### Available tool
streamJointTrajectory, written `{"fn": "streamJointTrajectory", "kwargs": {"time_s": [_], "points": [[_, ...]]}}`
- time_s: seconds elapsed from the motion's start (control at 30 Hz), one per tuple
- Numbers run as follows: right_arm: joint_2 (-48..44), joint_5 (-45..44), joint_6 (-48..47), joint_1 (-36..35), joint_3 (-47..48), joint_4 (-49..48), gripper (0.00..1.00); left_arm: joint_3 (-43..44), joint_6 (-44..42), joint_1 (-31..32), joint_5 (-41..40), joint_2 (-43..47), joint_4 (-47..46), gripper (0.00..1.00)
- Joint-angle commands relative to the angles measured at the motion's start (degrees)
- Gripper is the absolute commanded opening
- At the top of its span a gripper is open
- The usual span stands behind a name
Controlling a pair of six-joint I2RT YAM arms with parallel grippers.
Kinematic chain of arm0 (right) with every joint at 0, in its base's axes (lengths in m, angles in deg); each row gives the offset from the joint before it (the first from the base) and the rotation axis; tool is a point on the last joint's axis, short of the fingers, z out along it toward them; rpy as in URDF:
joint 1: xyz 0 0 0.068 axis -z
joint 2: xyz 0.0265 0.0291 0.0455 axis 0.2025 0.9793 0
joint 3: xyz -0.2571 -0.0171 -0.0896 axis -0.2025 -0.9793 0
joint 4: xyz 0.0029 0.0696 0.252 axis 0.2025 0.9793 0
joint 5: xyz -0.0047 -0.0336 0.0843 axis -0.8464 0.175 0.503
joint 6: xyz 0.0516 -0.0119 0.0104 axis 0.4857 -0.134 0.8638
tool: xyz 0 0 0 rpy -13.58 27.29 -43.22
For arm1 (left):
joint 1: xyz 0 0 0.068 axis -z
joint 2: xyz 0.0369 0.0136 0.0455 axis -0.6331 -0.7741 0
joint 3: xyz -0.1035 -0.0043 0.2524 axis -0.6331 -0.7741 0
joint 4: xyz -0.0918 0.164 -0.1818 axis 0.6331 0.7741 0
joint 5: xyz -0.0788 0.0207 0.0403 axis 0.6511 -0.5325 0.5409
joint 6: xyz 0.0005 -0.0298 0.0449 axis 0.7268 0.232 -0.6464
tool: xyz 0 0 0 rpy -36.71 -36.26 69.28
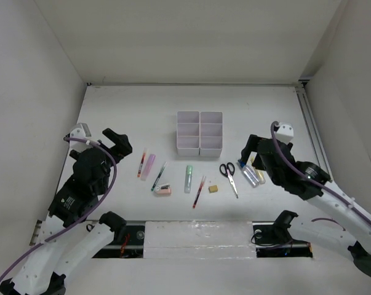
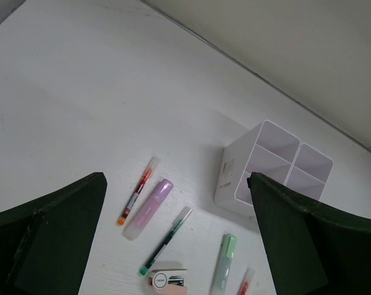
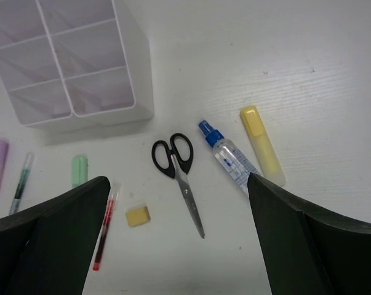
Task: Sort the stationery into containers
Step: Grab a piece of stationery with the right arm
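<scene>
Stage: sorting not yet begun, organiser (image 1: pixel 189 150) empty.
Stationery (image 1: pixel 187 179): loose row just before organiser; scissors (image 3: pixel 176 161), blue-capped tube (image 3: pixel 228 158) below right gripper (image 1: pixel 247 152).
Grippers: left gripper (image 1: pixel 119 142) and right gripper both spread wide, holding nothing.
Next: descent onto one item, fingers astride its narrow width.

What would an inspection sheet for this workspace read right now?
Surface: white table, nothing spilled that I can see.
Job's things: white six-compartment organiser upright, compartments look empty. All stationery lies loose in front of it: red pens, pink marker, dark pen, pink stapler, green marker, eraser, scissors, blue-capped tube, yellow tube.
Clutter: nothing seen.
Pincers: left pincer open, above the table left of the pens, holding nothing; right pincer open, near the tubes, holding nothing.
Cables: purple cables run along both arms, clear of the items.
Surroundings: white walls on three sides.
</scene>
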Motion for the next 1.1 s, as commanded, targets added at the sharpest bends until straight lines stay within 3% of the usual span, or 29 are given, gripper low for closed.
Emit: {"fn": "streamJointTrajectory", "kwargs": {"time_s": [0.0,0.3,0.43,0.77,1.07], "points": [[1.8,3.5,2.2,1.5,-3.1,-5.7,1.0,-0.5,-0.8,-0.1,0.6,1.0,-2.9,1.0],[8.9,10.0,6.3,8.1,-13.3,-15.9,1.0,-1.1,-2.7,-0.1,4.3,1.6,-4.6,1.0],[12.3,10.0,10.2,9.3,-11.7,-14.5,1.0,-1.1,-3.8,-0.1,5.7,1.6,-5.1,1.0],[18.4,18.0,9.2,18.6,-18.1,-21.4,0.99,-1.1,-4.4,-0.1,7.7,3.9,-5.6,1.0],[23.0,20.3,8.6,19.7,-18.6,-22.5,0.98,-1.1,-4.4,-0.1,7.7,5.0,-6.2,1.0]]}}
